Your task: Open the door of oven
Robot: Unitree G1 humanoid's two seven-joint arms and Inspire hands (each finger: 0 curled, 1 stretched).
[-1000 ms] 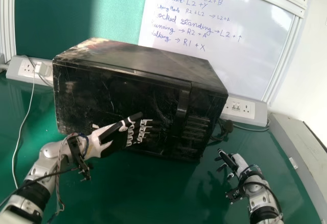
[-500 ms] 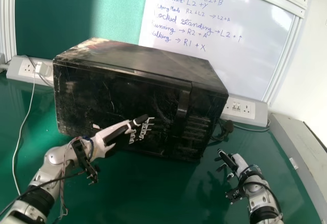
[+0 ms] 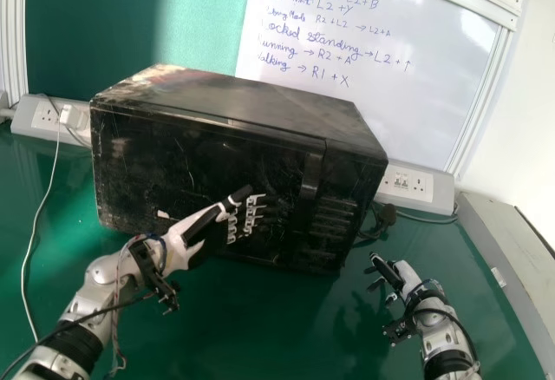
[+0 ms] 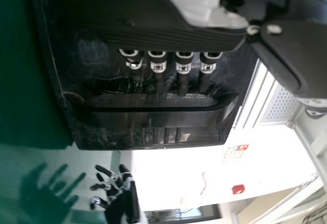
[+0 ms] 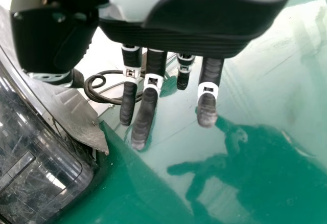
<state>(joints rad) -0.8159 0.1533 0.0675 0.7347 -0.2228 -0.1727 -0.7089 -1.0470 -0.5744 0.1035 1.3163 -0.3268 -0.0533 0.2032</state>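
Note:
A black oven (image 3: 173,159) stands on the table with its door closed; the vertical door handle (image 3: 310,180) is toward the door's right side. My left hand (image 3: 212,219) is in front of the door, left of the handle, its fingers extended toward it. In the left wrist view my left hand (image 4: 158,37) has its fingertips close to the handle (image 4: 153,116); whether they touch is unclear. My right hand (image 3: 395,276) rests open off the oven's right front corner. In the right wrist view my right hand (image 5: 173,40) has relaxed fingers over the table, beside the oven (image 5: 41,152).
The green table (image 3: 260,328) extends in front of the oven. Socket strips (image 3: 416,186) line the wall edge behind, with a black cable and plug (image 3: 381,215) at the oven's right. A white cable (image 3: 37,224) runs along the left. A whiteboard (image 3: 381,50) stands behind.
Over the last half second my left hand has shifted slightly right and turned a little, with its fingers still before the door. The oven and right hand have not moved.

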